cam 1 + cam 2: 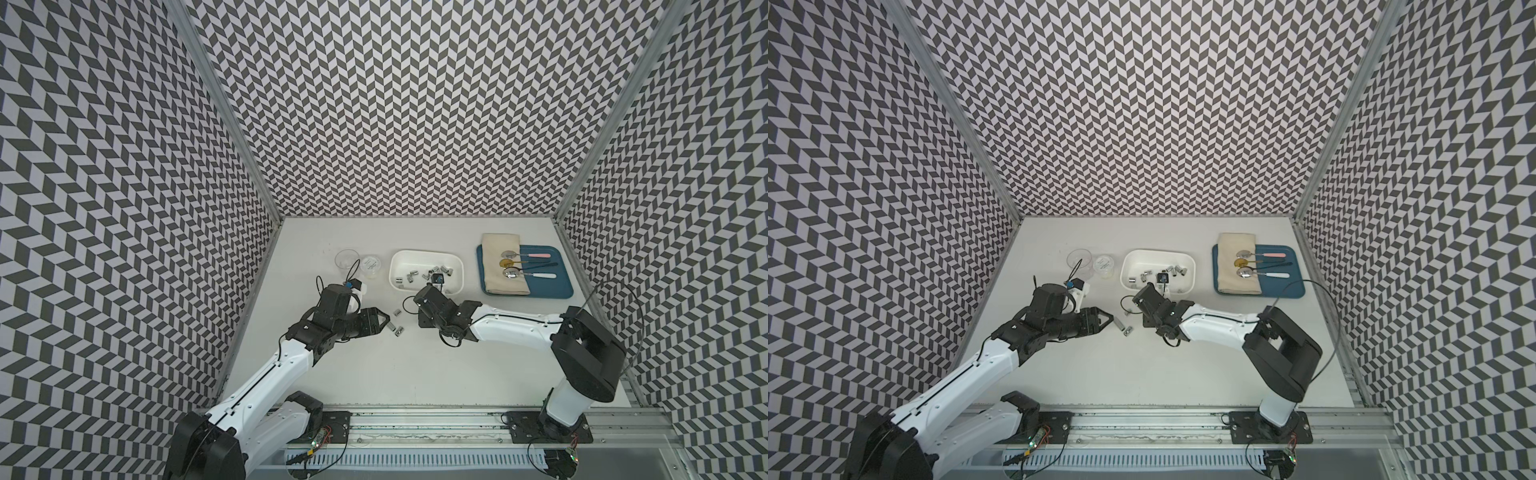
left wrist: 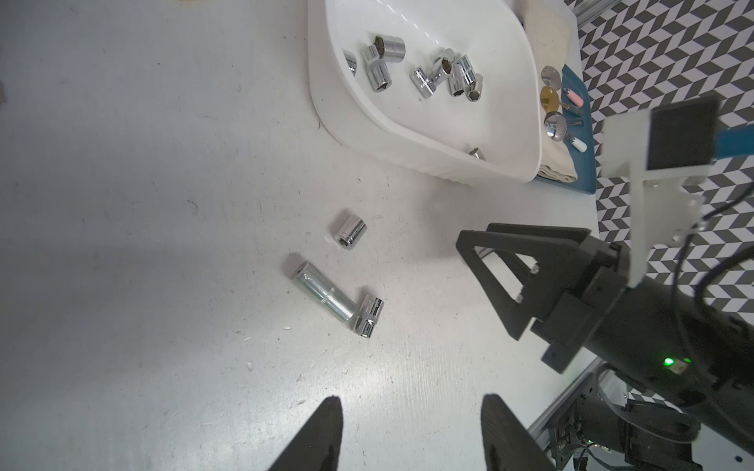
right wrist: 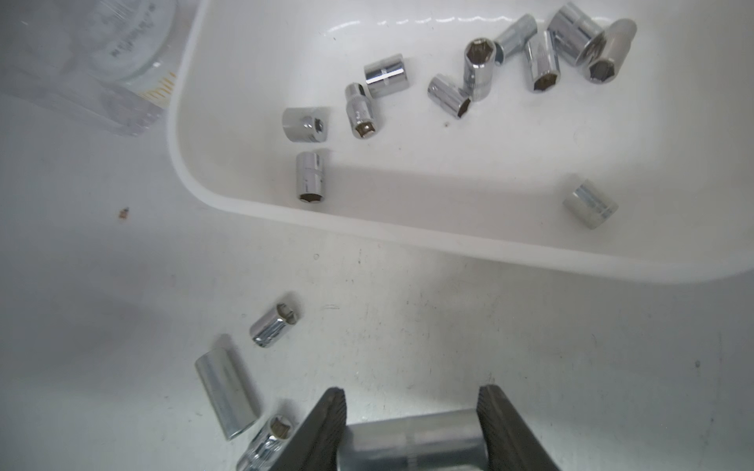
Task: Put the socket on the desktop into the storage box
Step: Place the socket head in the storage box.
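Note:
My right gripper (image 3: 412,391) is shut on a chrome socket (image 3: 412,444) held crosswise between its fingers. It hovers over the desktop (image 1: 374,374), just short of the near rim of the white storage box (image 1: 428,252), which holds several sockets (image 3: 469,73). Three more sockets lie on the desktop between the arms: a short one (image 2: 349,234), a long one (image 2: 322,291) and a knurled one (image 2: 369,316). My left gripper (image 2: 412,401) is open and empty, a little left of them (image 1: 386,322). In a top view the right gripper (image 1: 419,305) sits right of them.
A clear cup (image 1: 347,258) and a small lidded jar (image 1: 370,266) stand left of the box. At the back right, a blue tray (image 1: 557,286) carries a folded cloth (image 1: 503,266) and spoons. Chevron walls enclose three sides.

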{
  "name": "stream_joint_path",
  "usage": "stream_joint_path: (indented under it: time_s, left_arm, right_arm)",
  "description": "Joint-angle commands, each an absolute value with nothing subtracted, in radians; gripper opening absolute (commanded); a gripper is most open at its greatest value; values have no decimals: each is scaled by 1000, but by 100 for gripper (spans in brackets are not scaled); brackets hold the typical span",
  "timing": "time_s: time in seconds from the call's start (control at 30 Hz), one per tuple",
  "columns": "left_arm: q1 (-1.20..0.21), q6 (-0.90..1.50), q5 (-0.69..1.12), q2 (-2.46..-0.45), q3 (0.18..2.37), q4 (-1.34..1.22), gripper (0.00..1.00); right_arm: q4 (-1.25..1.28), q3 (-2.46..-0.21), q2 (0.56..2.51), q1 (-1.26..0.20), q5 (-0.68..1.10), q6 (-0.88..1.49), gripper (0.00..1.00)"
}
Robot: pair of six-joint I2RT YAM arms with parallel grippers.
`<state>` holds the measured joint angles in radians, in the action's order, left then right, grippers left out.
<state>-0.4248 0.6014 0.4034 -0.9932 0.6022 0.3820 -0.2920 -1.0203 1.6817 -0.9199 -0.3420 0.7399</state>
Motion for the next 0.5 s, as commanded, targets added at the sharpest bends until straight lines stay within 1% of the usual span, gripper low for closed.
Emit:
stream_joint_path:
  time_s: [0.0,0.23,0.47]
  left_arm:
    - [-423,612,375,-999,612,365,58]
    - [-416,630,342,-1004,628,356,58]
    - [-411,642,320,-1001,637,352,58]
  right_arm:
    - [-283,-1054,1637,-919,-322,702,40]
    - [-300,-1177,1675,-872,-304,630,40]
    - [-308,-1329,1808,-781,-237,576,40]
